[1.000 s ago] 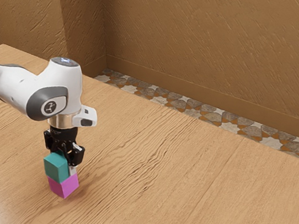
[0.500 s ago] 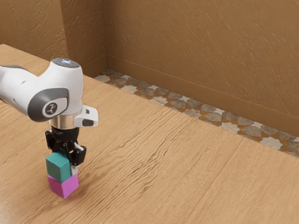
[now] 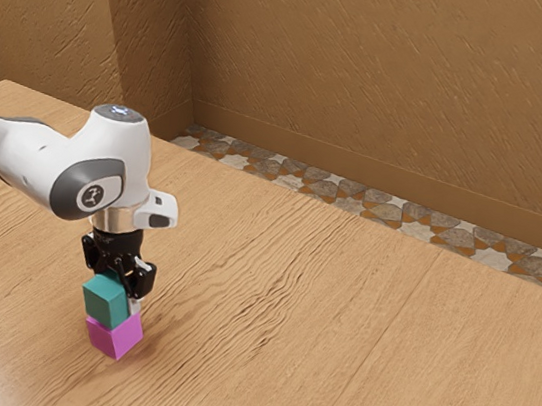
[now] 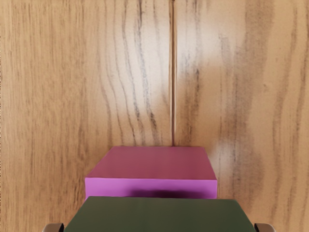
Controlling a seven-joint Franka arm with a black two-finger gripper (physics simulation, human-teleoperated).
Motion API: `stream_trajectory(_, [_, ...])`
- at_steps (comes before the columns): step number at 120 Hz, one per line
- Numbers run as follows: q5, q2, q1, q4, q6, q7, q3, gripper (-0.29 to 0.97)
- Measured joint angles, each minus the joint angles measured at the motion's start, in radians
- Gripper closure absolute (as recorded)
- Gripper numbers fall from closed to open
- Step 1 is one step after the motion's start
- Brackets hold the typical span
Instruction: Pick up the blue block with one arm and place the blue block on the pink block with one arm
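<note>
The black two-finger gripper (image 3: 115, 282) is clamped on the blue-green cubic block (image 3: 102, 304), which is held directly beneath it, just above the pink cubic block (image 3: 115, 336).

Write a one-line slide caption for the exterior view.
Gripper holds the blue block just above the pink block, on a wooden table.

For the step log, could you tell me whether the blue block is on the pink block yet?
Not yet, apparently: the blue block is held just above the pink block, with a small gap.
</note>
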Motion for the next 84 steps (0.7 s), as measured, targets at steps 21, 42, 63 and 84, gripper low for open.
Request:
stream_trajectory(21, [0.001, 0.001, 0.004, 0.001, 0.0, 0.001, 0.0, 0.24])
stream_trajectory(42, [0.003, 0.001, 0.004, 0.001, 0.0, 0.007, -0.001, 0.14])
stream_trajectory(63, [0.006, -0.057, 0.011, -0.009, -0.002, 0.01, -0.001, 0.06])
stream_trajectory(84, [0.009, -0.207, 0.021, -0.063, -0.007, 0.012, -0.001, 0.03])
